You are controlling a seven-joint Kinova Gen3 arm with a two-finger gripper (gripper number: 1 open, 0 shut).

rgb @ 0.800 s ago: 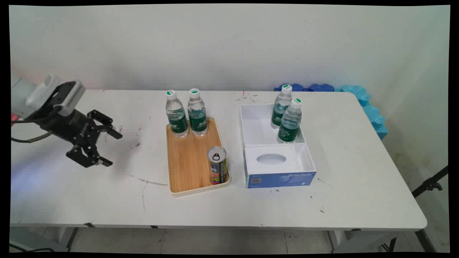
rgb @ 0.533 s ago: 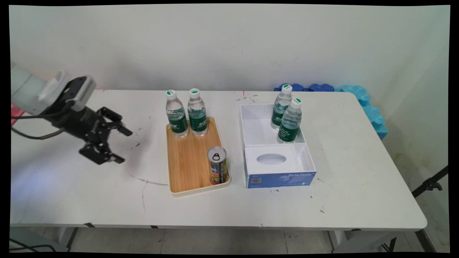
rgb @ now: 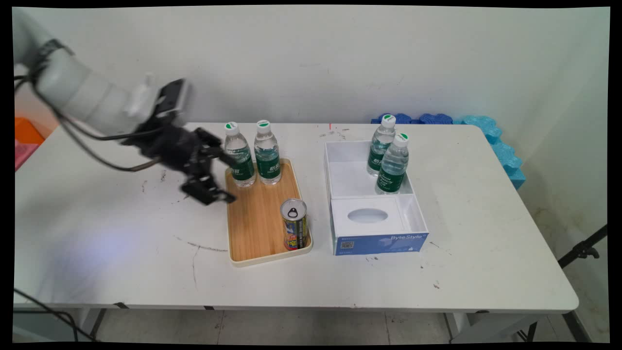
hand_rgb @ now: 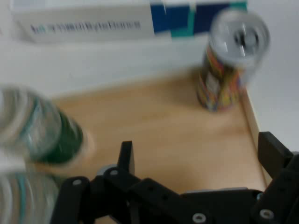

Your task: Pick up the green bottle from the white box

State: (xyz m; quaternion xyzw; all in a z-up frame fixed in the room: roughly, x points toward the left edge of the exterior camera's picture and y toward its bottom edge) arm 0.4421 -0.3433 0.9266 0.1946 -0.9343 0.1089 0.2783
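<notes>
Found the gripper (rgb: 224,180) spread wide and holding nothing, hovering at the left rim of the wooden tray (rgb: 252,228). Noted the nearest thing, the left bottle (rgb: 239,155), upright on the tray's far end, toward one o'clock from the fingertips and just beside the upper finger, contact not determinable. Recorded its long axis as vertical. Saw a second bottle (rgb: 267,152) standing just beside it at three o'clock. Located a can (rgb: 294,224) upright in the tray's near right corner, toward four o'clock and apart. Observed two more bottles (rgb: 391,158) inside the open white box (rgb: 379,228), well apart at three o'clock.
</notes>
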